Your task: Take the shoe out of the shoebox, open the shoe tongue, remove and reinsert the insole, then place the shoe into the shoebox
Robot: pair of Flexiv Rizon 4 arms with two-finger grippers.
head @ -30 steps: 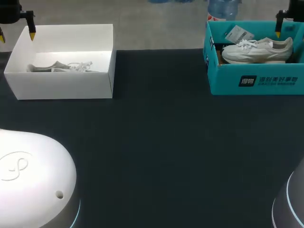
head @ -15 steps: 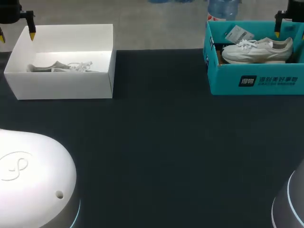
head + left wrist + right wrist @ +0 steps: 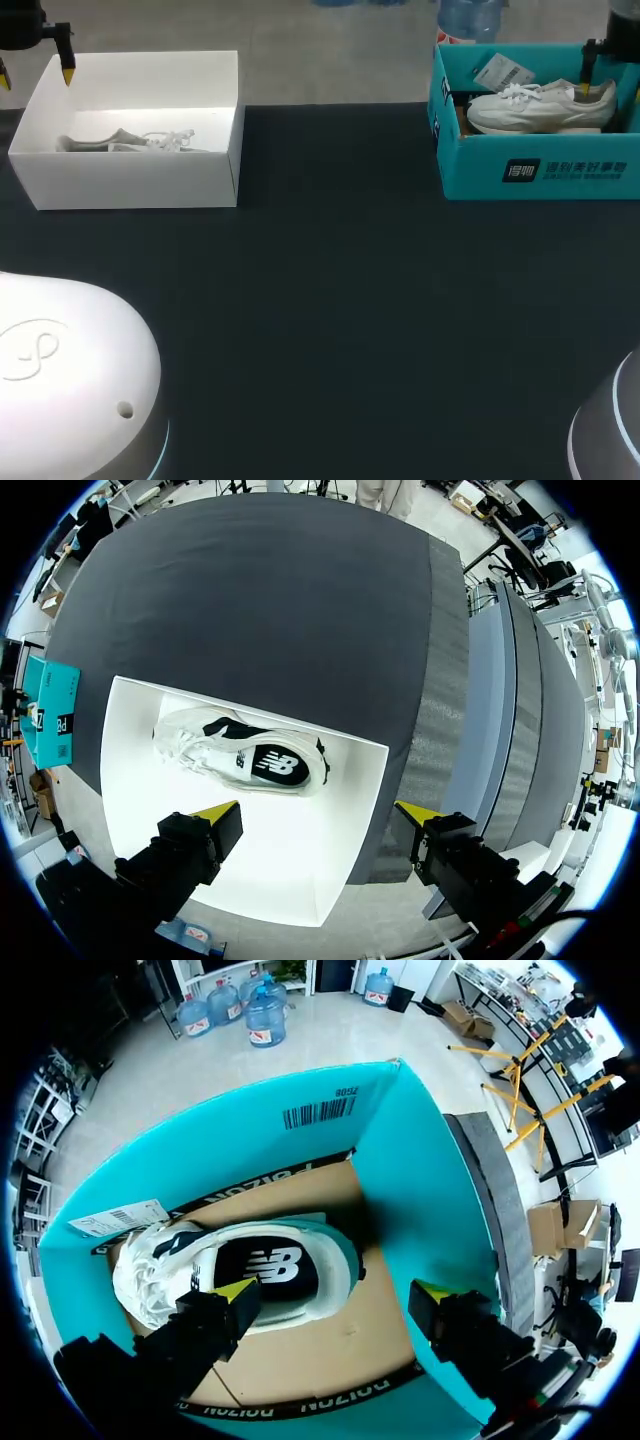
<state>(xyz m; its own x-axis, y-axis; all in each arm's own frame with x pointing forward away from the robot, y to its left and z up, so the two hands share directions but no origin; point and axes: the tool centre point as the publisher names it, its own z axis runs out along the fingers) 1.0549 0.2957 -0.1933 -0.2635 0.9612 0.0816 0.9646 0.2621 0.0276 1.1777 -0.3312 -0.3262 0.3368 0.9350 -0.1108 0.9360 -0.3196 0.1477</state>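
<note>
The right gripper hangs wide open and empty, one yellow tip over the opening of the white lace-up sneaker, the other past its heel, inside the open teal cardboard shoebox. It has dropped slightly lower than half a second ago, so the lift-out looks about to begin; whether a tip already touches the shoe I cannot tell. The left gripper, equally open and empty, has not shifted above the white box on the dark worktop.

a dark, matte table fills the view, evenly lit.
</note>
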